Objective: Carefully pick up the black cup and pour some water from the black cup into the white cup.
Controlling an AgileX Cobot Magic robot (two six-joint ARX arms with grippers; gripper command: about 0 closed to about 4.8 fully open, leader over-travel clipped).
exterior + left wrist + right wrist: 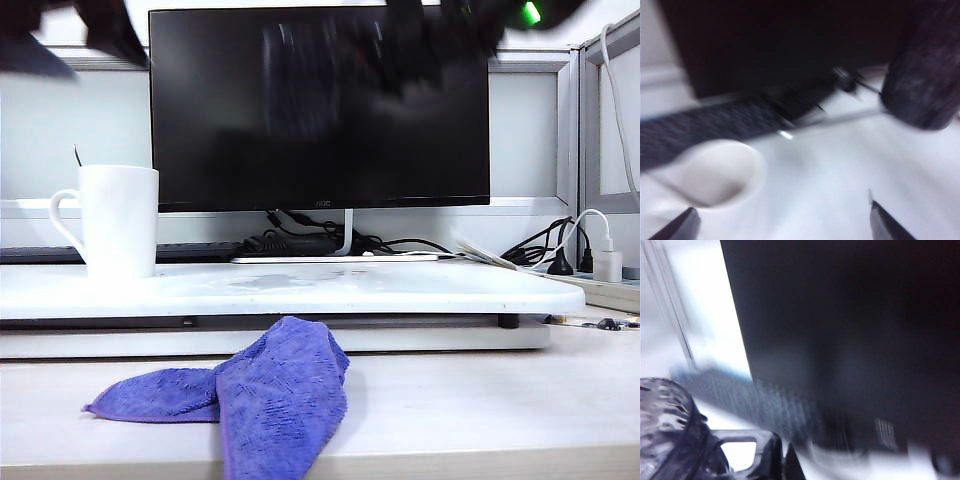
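Note:
The white cup (118, 220), a tall mug with its loop handle turned left, stands at the left end of the white raised board (400, 292). The left wrist view shows the white cup (715, 172) from above. My left gripper (782, 222) hovers open beside it with nothing between its fingertips. The black cup (665, 425), dark and dimpled, hangs in the air, and my right gripper (782, 460) is shut on its thin handle (740, 450). The black cup (922, 75) also shows in the left wrist view, off to one side of the white cup. In the exterior view both arms are dark blurs at the top edge.
A black monitor (320, 105) stands behind the board, with a dark keyboard (705, 125) at its foot. A purple cloth (260, 395) lies on the desk in front. Cables and a white charger (606, 262) sit at the right. A wet patch (270, 282) shows on the board.

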